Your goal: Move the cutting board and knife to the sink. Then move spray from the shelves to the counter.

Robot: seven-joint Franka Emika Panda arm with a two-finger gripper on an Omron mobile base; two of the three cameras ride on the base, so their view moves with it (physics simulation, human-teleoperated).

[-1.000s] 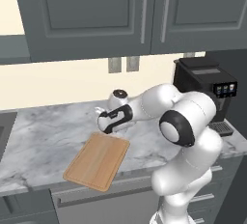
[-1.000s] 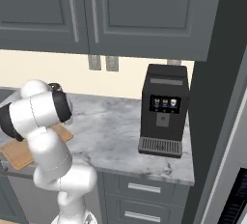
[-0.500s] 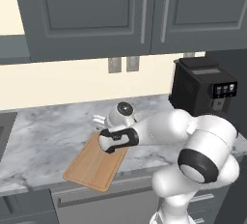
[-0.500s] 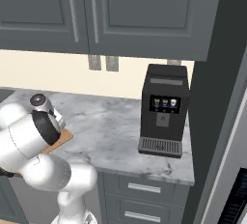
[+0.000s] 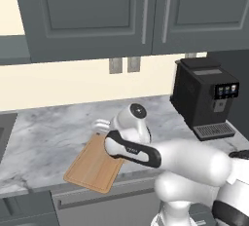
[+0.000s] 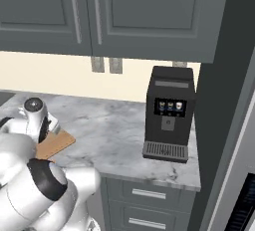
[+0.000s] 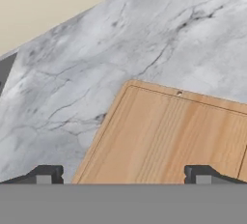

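Hand now hangs low over the far end of the cutting board, having dropped from above it; fingers spread wide, holding nothing. Board lies flat on the marble bench, unmoved, beside the coffee machine.

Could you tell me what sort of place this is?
A home kitchen, most likely: a marble counter under dark grey wall cabinets, with a black coffee machine and a wooden cutting board on it.

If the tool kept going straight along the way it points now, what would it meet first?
Most likely the cutting board: in the hand view the open tool points down at the board's edge on the counter. How far off it is remains unclear.
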